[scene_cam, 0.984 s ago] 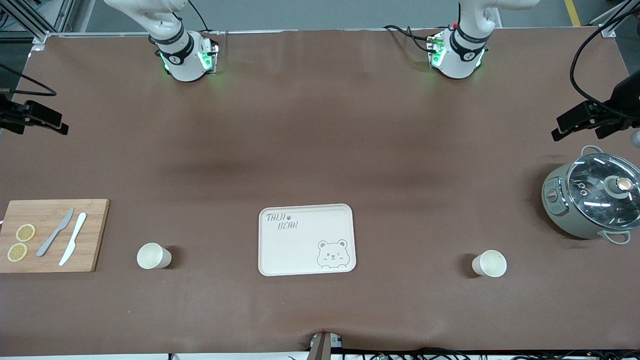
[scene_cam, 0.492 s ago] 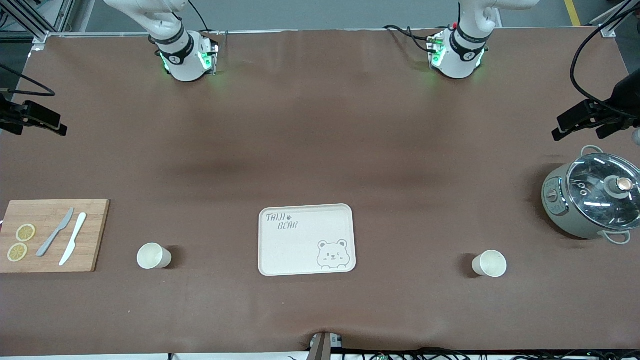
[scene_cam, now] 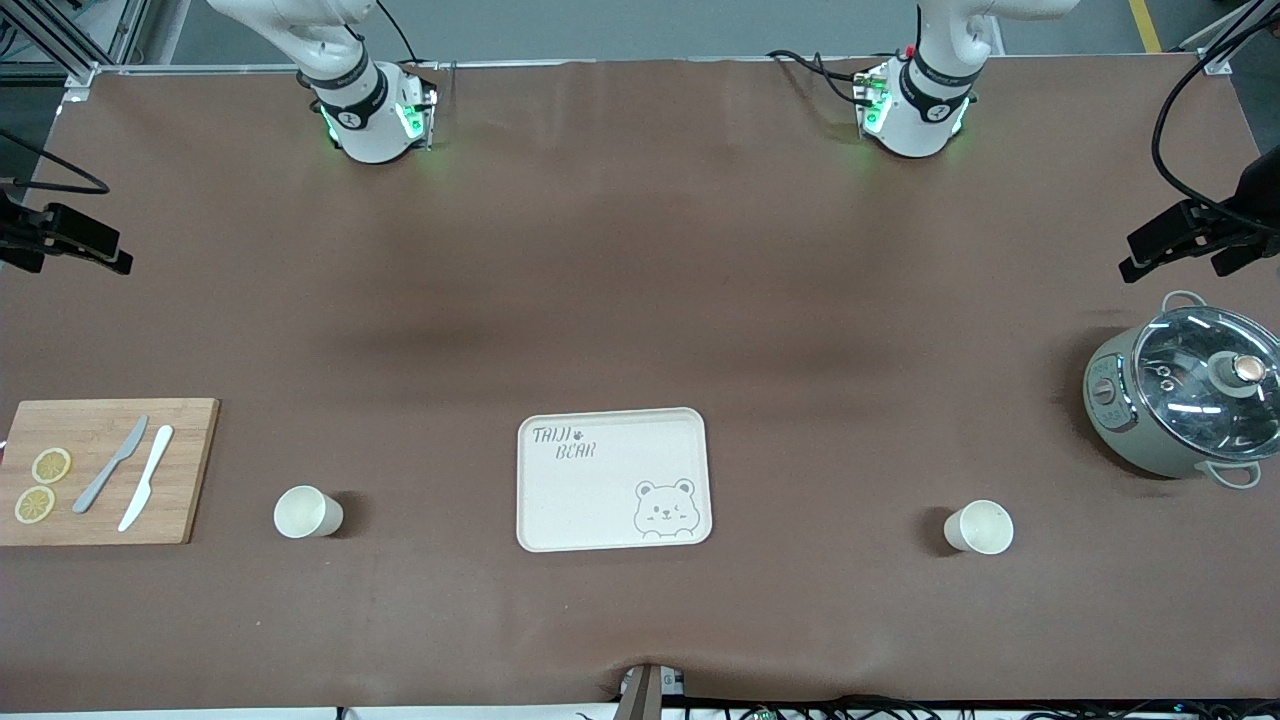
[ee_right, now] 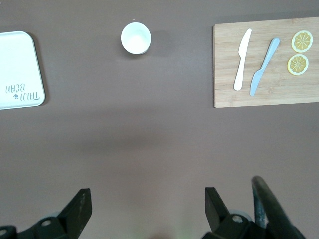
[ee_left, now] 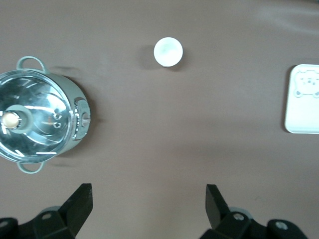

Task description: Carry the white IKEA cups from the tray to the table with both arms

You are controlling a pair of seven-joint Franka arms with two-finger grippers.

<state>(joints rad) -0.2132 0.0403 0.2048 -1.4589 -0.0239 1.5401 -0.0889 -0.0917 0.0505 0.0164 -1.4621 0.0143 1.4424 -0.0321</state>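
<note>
2 cups (scene_cam: 308, 512) (scene_cam: 979, 527) on table, well apart from both grippers' (ee_left: 148, 204) (ee_right: 147, 206) spread fingers.

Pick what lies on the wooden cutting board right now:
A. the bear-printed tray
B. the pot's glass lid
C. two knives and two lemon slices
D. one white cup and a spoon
C: the cutting board carries a grey knife, a white knife and two lemon slices; both cups stand on the table.
</note>
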